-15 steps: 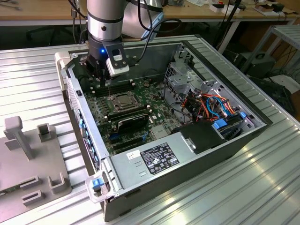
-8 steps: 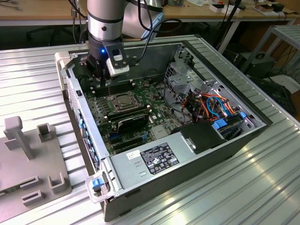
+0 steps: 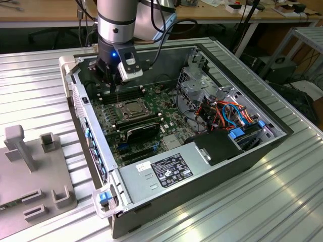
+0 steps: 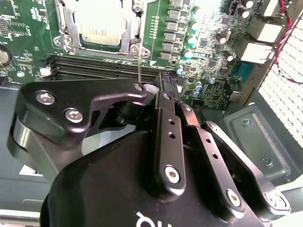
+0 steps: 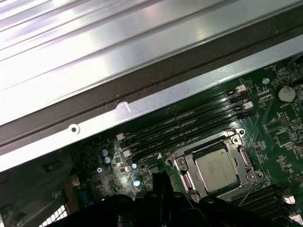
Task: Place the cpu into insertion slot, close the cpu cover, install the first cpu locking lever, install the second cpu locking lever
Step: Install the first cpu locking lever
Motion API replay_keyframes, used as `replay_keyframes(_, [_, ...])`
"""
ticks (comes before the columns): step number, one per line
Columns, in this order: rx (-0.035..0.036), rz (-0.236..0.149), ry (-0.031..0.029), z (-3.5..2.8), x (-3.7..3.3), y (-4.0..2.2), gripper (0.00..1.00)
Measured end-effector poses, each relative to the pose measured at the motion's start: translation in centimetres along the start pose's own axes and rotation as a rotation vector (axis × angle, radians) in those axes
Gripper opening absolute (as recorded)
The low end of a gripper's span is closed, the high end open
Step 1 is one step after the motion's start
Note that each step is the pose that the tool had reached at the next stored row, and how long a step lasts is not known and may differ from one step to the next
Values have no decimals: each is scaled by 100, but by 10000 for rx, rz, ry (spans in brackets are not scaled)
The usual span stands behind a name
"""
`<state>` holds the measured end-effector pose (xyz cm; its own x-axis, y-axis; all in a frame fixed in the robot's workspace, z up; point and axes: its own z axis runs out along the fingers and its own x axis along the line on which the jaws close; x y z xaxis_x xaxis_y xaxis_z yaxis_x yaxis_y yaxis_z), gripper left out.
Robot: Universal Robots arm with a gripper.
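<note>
The cpu (image 3: 132,107) (image 4: 102,21) (image 5: 215,165) lies flat in the insertion slot (image 5: 239,134), its silver top showing through the window of the cpu cover (image 4: 128,45) (image 5: 189,177), which is folded down over it. A thin wire locking lever (image 4: 139,66) (image 3: 117,96) (image 5: 247,195) stands up from the socket's edge. Its free end sits against the side of my gripper (image 4: 165,87) (image 3: 115,84) (image 5: 158,189), whose black fingers are shut together, just beside the socket and above the memory slots.
Long black memory slots (image 4: 94,66) (image 5: 180,127) run between the socket and the case wall (image 5: 142,99). In the exterior view, a drive cage (image 3: 194,85), coloured cables (image 3: 232,113) and a power supply (image 3: 166,169) fill the case's right. A grey fixture (image 3: 35,166) stands at the left.
</note>
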<state>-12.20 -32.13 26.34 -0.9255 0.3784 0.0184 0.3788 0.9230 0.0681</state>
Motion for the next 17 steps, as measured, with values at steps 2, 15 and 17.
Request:
replay_keyframes(2, [-14, -4, 5, 6, -3, 7, 11])
replay_keyframes(15, [-162, -423, 97, 46, -121, 99, 11])
replay_keyframes(17, [-161, -425, 99, 47, -122, 99, 11])
